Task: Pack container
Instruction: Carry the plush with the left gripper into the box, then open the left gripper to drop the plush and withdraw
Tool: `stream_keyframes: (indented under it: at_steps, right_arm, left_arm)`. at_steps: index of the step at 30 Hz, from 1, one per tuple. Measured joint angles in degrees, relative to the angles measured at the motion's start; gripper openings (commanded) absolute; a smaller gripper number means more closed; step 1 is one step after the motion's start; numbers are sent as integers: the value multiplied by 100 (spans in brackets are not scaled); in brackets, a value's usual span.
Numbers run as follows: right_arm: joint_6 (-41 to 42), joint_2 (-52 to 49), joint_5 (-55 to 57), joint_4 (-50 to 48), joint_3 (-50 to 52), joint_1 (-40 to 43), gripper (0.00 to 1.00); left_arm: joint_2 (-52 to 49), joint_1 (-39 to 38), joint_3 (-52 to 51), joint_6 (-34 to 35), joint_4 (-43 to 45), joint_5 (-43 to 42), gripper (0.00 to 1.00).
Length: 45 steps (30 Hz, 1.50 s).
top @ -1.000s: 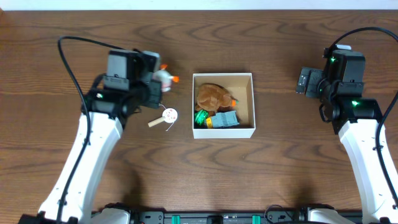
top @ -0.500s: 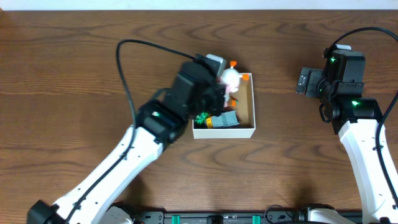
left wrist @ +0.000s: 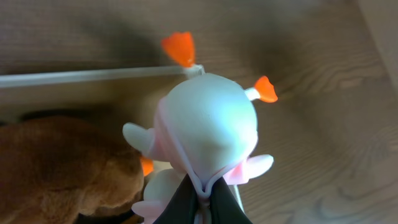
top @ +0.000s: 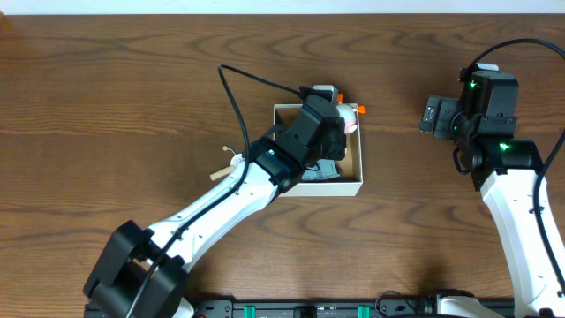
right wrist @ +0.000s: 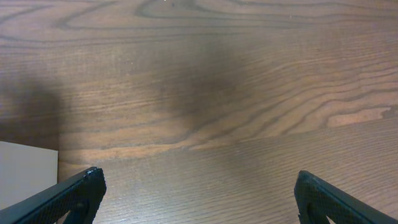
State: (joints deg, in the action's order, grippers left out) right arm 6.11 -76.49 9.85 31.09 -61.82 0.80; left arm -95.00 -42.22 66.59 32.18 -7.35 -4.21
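The container (top: 332,186) is a square white box with a tan inside, mid-table. My left gripper (top: 335,117) hangs over its far right corner, shut on a white and pink toy with orange tips (top: 350,117). In the left wrist view the gripper (left wrist: 202,208) pinches a thin seam of that toy (left wrist: 208,121) above the box rim (left wrist: 93,76). A brown plush (left wrist: 59,168) lies in the box below. A grey toy (top: 325,171) shows partly under the arm. My right gripper (top: 439,116) is open and empty over bare table to the right of the box, jaws wide (right wrist: 199,199).
A small tan stick (top: 217,175) with a string lies on the table left of the box, partly under my left arm. A white corner of the box (right wrist: 25,174) shows at the left edge of the right wrist view. The tabletop is dark wood.
My left arm has carried the white toy from the table left of the box rightward, across the box to its far right corner. The right arm has not moved.
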Motion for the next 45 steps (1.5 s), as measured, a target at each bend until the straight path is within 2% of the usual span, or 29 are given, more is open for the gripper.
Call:
stream_keyframes:
  at_steps: [24,38,45]
  right_arm:
    - [0,0,0,0,0,0,99]
    - [0,0,0,0,0,0,99]
    - [0,0,0,0,0,0,99]
  left_arm:
    - [-155,0,0,96,17,15,6]
    - [-184,-61,0,498,31,15,6]
    - [-538,-177,0,619,146,13,6]
